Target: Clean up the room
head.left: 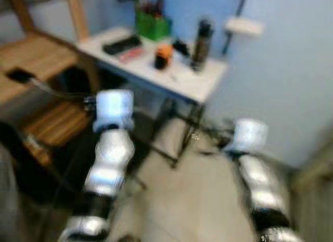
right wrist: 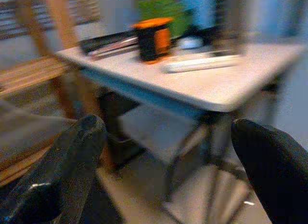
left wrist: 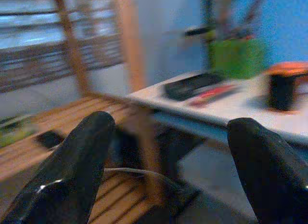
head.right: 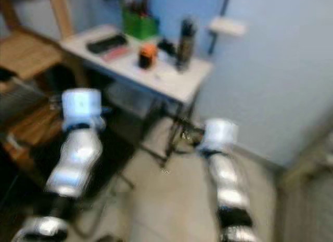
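Two open claws [left wrist: 168,161] [right wrist: 163,166] face the white table [head.left: 197,83].

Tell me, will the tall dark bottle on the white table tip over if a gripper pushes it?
Probably yes: the tall dark bottle stands upright and narrow, so a push near its top could topple it. It stands close to the white table's edge, so it might fall off. Its weight is unclear.

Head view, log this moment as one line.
phase: approach | target: table | left gripper: open | right gripper: open | view: blurred

White table [head.left: 200,86] bears orange-black tape measure, dark bottle [head.left: 201,38], green holder [head.left: 152,24]; all upright.
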Tool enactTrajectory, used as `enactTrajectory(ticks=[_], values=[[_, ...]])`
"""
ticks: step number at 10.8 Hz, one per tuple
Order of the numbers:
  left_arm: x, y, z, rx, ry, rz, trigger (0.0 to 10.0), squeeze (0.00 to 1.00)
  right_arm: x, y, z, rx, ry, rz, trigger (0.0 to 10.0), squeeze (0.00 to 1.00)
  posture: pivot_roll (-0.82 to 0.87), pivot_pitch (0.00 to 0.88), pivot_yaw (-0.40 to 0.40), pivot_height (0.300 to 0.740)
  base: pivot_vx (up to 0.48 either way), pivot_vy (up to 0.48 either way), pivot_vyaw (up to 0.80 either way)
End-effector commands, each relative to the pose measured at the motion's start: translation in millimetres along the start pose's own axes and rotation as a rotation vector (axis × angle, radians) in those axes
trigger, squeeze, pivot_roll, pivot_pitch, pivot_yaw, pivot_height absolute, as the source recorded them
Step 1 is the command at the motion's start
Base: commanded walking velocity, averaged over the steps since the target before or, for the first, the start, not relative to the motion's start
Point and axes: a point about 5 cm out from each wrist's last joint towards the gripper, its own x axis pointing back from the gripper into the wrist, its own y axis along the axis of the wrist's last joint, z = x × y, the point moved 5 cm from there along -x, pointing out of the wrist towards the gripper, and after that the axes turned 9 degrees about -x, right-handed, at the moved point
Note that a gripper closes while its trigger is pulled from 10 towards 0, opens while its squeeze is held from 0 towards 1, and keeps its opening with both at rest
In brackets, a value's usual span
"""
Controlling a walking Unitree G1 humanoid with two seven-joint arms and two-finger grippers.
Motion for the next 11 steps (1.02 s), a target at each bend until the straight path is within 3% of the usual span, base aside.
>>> enactTrajectory(ticks=[1, 2, 3, 5, 6, 7, 8, 9, 10, 11], values=[[0.3, 8, -18.7, 0.018, -0.066, -0.012, 10.0, 0.00, 7.2, 3, -18.5, 0.013, -0.044, 0.005, 10.0, 0.00, 0.10, 0.000, -0.051, 0.740, 0.480, 0.000, 0.44], [-2.5, 3, -25.2, -0.010, -0.091, 0.019, 10.0, 0.00, 7.0, 1, -19.9, 0.006, -0.047, 0.014, 10.0, 0.00, 0.10, 0.000, -0.052, 0.740, 0.000, 0.000, 0.44], [-0.1, 2, -22.6, 0.028, -0.081, 0.025, 10.0, 0.00, 6.8, 0, -21.2, 0.007, -0.049, 0.019, 10.0, 0.00, 0.10, 0.000, -0.048, 0.740, 0.000, 0.000, 0.44], [28.9, -19, -62.1, 0.093, -0.255, 0.146, 10.0, 0.00, 1.7, 2, -23.2, 0.041, -0.057, 0.030, 10.0, 0.00, 0.10, 0.000, -0.043, 0.740, 0.000, 0.000, 0.43], [30.2, -16, -74.0, 0.156, -0.315, 0.148, 10.0, 0.00, -2.1, 4, -35.7, 0.064, -0.148, 0.044, 10.0, 0.00, 0.10, 0.000, -0.048, 0.740, 0.000, 0.000, 0.00], [26.2, -4, -79.7, 0.213, -0.370, 0.104, 10.0, 0.00, -3.0, 5, -40.1, 0.065, -0.175, 0.051, 10.0, 0.00, 0.11, 0.000, -0.049, 0.740, 0.000, 0.000, 0.00], [25.0, 13, -92.7, 0.228, -0.490, 0.034, 10.0, 0.00, -1.2, 9, -41.4, 0.127, -0.195, 0.037, 10.0, 0.00, 0.12, 0.000, -0.052, 0.740, 0.000, 0.000, 0.00], [42.8, 18, -108.2, 0.284, -0.616, 0.030, 10.0, 0.00, 9.6, 11, -41.3, 0.160, -0.201, 0.012, 10.0, 0.00, 0.13, 0.000, -0.060, 0.740, 0.000, 0.000, 0.00], [69.5, 8, -123.1, 0.340, -0.674, 0.116, 10.0, 0.00, 27.7, 4, -44.4, 0.171, -0.196, 0.031, 10.0, 0.00, 0.15, 0.000, -0.089, 0.740, 0.000, 0.000, 0.00], [74.1, 5, -122.8, 0.340, -0.655, 0.123, 10.0, 0.00, 36.2, -2, -45.8, 0.185, -0.188, 0.057, 10.0, 0.00, 0.17, 0.000, -0.109, 0.740, 0.000, 0.000, 0.00]])
